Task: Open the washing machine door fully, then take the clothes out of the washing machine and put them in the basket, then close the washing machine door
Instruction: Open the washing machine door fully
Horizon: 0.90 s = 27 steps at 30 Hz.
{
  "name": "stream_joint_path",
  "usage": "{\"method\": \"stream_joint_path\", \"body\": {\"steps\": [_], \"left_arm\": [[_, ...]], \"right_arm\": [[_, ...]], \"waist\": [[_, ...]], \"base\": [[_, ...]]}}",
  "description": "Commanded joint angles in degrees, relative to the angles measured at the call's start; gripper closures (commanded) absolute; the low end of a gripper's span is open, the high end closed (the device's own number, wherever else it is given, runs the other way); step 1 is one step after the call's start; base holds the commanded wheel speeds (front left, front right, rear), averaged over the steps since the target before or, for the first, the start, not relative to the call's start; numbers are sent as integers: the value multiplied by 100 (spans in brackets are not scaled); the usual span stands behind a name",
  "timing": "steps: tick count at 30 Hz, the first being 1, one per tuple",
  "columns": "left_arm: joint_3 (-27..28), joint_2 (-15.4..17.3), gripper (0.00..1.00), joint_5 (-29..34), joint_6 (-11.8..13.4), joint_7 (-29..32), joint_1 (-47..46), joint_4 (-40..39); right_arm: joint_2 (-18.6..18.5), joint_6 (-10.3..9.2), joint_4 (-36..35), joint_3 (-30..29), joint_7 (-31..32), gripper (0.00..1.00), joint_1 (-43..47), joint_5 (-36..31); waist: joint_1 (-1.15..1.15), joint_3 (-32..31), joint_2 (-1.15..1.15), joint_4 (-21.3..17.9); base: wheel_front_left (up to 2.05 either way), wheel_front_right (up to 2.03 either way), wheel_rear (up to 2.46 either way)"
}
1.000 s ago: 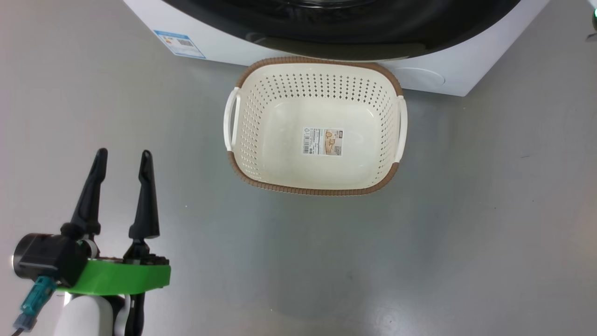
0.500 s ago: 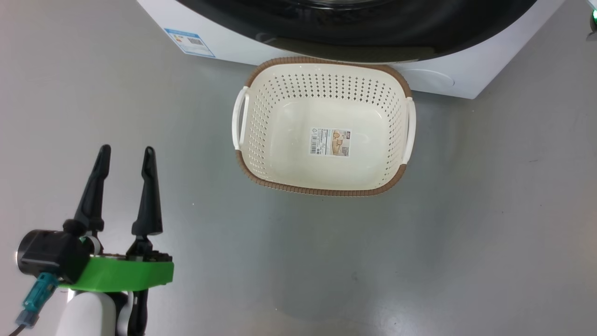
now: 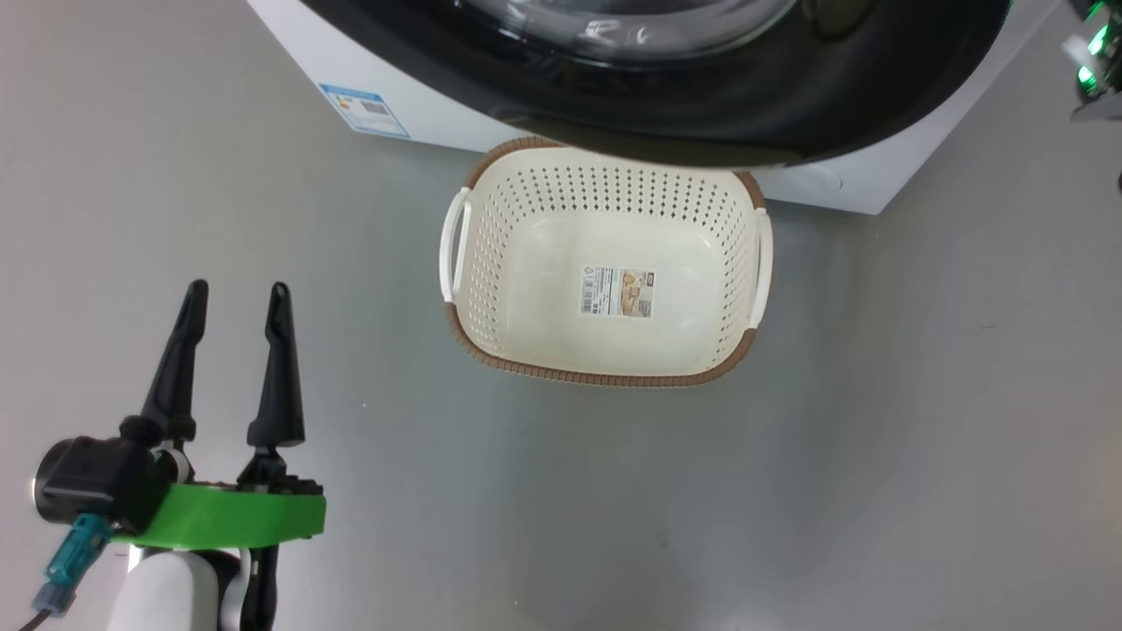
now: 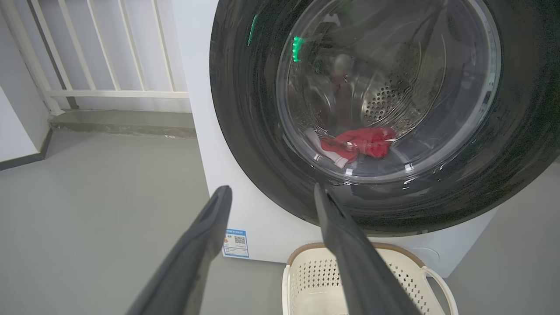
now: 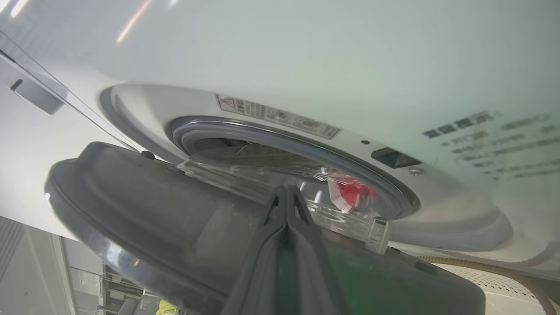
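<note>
Seemingly ajar, the washing machine door (image 5: 131, 197) looks heavy and rigid, best pushed at its rim; right tool (image 5: 286, 190) pinched empty, left tool (image 3: 237, 289) spread wide.

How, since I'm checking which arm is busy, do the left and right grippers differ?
The left gripper is open, fingers spread; the right gripper is shut, fingers pressed together. The left gripper hangs over the floor beside the basket; the right gripper sits behind the ajar washing machine door. Both have long dark fingers and hold no clothes.
</note>
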Motion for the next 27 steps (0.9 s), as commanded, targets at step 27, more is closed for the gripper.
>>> {"method": "stream_joint_path", "body": {"steps": [27], "left_arm": [[250,274,0,-1,-18,-46,561,27]], "right_arm": [[544,10,-826,-134,637,100,1869,-7]], "waist": [[0,-1077,0,-209]], "base": [[0,0,0]]}}
